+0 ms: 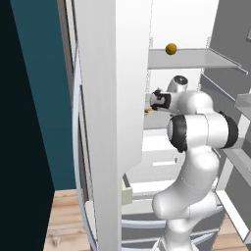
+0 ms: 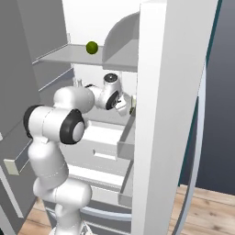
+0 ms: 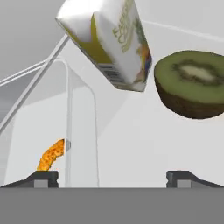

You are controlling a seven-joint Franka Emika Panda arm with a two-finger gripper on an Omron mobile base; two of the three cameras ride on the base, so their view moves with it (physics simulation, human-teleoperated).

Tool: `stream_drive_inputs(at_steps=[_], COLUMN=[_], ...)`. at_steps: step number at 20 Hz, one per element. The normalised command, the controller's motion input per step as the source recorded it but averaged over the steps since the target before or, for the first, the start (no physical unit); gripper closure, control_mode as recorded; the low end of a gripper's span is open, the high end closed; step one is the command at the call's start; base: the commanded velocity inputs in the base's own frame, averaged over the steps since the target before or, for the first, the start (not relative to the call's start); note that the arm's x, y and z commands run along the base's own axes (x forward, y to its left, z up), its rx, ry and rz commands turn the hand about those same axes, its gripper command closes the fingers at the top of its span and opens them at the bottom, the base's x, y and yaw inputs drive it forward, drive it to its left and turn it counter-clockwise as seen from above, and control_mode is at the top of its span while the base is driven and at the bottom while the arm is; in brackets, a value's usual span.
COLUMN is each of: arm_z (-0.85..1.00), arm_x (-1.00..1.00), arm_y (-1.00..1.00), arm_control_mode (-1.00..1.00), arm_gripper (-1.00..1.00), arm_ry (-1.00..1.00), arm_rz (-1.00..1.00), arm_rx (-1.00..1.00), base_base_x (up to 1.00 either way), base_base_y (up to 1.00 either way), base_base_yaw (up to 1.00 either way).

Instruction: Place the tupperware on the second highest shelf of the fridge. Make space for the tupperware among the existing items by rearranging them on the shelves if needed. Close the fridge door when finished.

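- Reaching deep into the fridge (image 1: 98, 98), my gripper (image 3: 113, 178) stands wide open, its fingertips (image 3: 41, 177) far apart with nothing between them.
- The tupperware (image 3: 78, 144) sits just ahead of my hand. One pale, rounded wall of it rises close in the hand view, with an orange bit (image 3: 51, 154) showing at its side.
- It rests on the shelf (image 1: 157, 121) directly below the one that carries the small ball (image 1: 171, 48). I judge that lower slab to be the second highest shelf, though the top of the cavity is cut off, so I cannot be sure.
- Beyond the tub, a beige carton (image 3: 109, 43) leans across the hand view; the lean may be my hand's own roll. A halved kiwi (image 3: 192, 85) sits beside the carton, and I cannot tell whether it lies in the tub or on the shelf.
- By my reading the tupperware is still to be grasped. What remains is closing my gripper on it and lifting it out; both doors hang wide, one on each side of me (image 2: 170, 114).
- The shelves are thin, flat pale grey slabs, smooth and level, with rimmed bins (image 2: 126, 142) on the door.
- The room outside has a wooden plank floor (image 1: 63, 215) and a dark teal wall (image 1: 34, 98) beside the fridge.
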Motion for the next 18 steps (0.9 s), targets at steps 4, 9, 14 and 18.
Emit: stream_drive_inputs(at_steps=[4, 9, 14, 18], arm_z=[0.25, 0.38, 0.44, 0.39], arm_x=[-0.98, -1.0, -0.97, -1.0], arm_y=[0.05, 0.21, 0.29, 0.2], arm_control_mode=[-1.0, -1.0, -1.0, -1.0], arm_gripper=[-1.0, -1.0, -1.0, -1.0], arm_ry=[-0.11, 0.02, 0.03, 0.0], arm_rz=[0.08, 0.2, 0.34, 0.44], arm_rx=[-0.03, -0.12, -0.21, -0.23], base_base_x=[0.0, 0.0, 0.0, 0.0], base_base_y=[0.0, 0.0, 0.0, 0.0], base_base_yaw=[0.0, 0.0, 0.0, 0.0])
